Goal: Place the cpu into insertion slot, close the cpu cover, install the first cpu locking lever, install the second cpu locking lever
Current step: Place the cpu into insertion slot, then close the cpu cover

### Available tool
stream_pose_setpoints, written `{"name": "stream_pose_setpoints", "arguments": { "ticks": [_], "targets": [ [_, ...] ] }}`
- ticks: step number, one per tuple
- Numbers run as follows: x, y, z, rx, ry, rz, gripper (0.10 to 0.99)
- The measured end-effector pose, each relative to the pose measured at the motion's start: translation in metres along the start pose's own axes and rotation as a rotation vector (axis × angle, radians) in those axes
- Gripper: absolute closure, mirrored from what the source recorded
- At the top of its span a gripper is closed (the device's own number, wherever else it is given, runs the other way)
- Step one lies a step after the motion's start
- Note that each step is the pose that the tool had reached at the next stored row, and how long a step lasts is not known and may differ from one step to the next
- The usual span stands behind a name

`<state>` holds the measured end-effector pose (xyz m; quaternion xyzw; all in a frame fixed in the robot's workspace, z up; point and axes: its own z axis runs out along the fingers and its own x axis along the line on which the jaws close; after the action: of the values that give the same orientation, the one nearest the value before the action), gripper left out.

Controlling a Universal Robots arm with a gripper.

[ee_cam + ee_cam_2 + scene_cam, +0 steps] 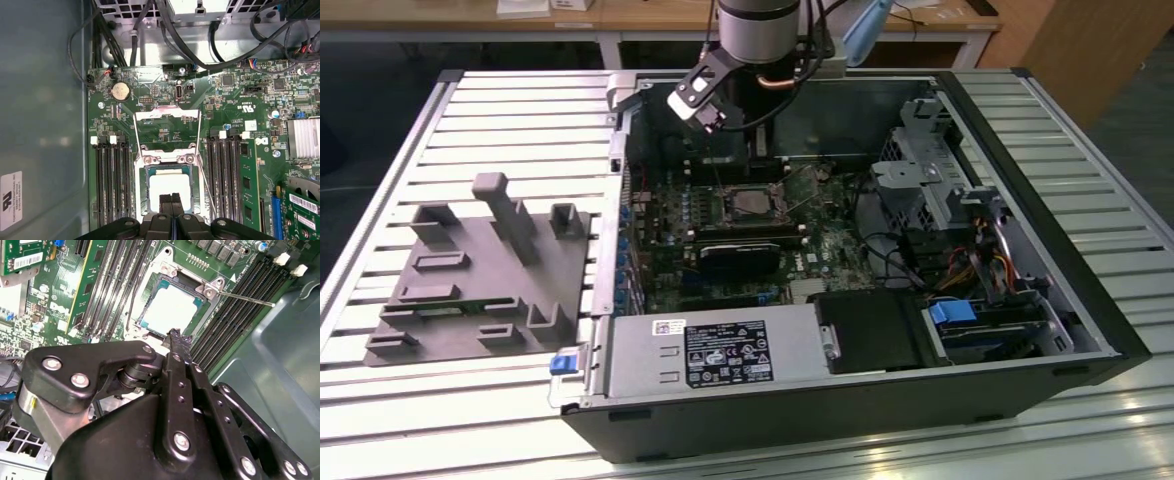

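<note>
At the exterior view's left, one grey fixture plate with several upright posts is laid on the slatted table. Just beside it, towards the exterior view's right, one open computer case is set on the same table. Inside the case one green motherboard, one long black block and one power supply are seen. One arm is lowered into the case from above, over the board.

In the first wrist view, two banks of black memory slots are counted, one on each side of the insertion slot. One cpu is seated flat within the insertion slot, its pale top turned up. One cpu cover is swung up and open, clear of the chip, and the board is seen through its window. One coin cell is mounted beyond the cover.

One gripper is held at the near edge of the cpu; whether the chip is touched cannot be told. Its two fingers are pressed together with no gap, and nothing is gripped between them. In the second wrist view, one thin locking lever is seen projecting out over the memory slots.
</note>
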<state>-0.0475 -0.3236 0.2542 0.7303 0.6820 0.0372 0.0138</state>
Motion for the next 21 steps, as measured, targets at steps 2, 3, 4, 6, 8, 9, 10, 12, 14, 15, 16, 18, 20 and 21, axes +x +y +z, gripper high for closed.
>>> {"name": "stream_pose_setpoints", "arguments": {
  "ticks": [2,3,4,6,8,9,10,12,14,15,16,18,20,21],
  "targets": [
    [0.0000,0.0000,-0.0002,0.000,0.0000,0.000,0.980],
    [0.0000,0.0000,-0.0002,0.000,0.0000,0.000,0.980],
    [0.0000,0.0000,-0.0003,0.000,0.0000,0.000,0.980],
    [0.0000,0.0000,-0.0005,0.000,0.0000,0.000,0.980],
    [0.0000,0.0001,-0.0009,0.000,0.0000,0.000,0.980],
    [0.0000,0.0001,-0.0013,0.000,0.0000,0.000,0.980],
    [0.0000,0.0001,-0.0014,0.000,0.0000,0.000,0.980],
    [0.0000,0.0001,-0.0018,0.000,-0.0002,0.000,0.980],
    [0.0001,0.0002,-0.0035,0.000,-0.0003,0.000,0.980],
    [0.0001,0.0003,-0.0043,0.000,0.0000,0.000,0.980],
    [0.0002,0.0003,-0.0051,0.000,-0.0001,0.000,0.980],
    [0.0002,0.0004,-0.0053,0.000,0.0002,0.000,0.980],
    [0.0002,0.0004,-0.0053,0.000,0.0002,0.000,0.980],
    [0.0002,0.0004,-0.0054,0.000,0.0001,0.000,0.980]
  ]
}}
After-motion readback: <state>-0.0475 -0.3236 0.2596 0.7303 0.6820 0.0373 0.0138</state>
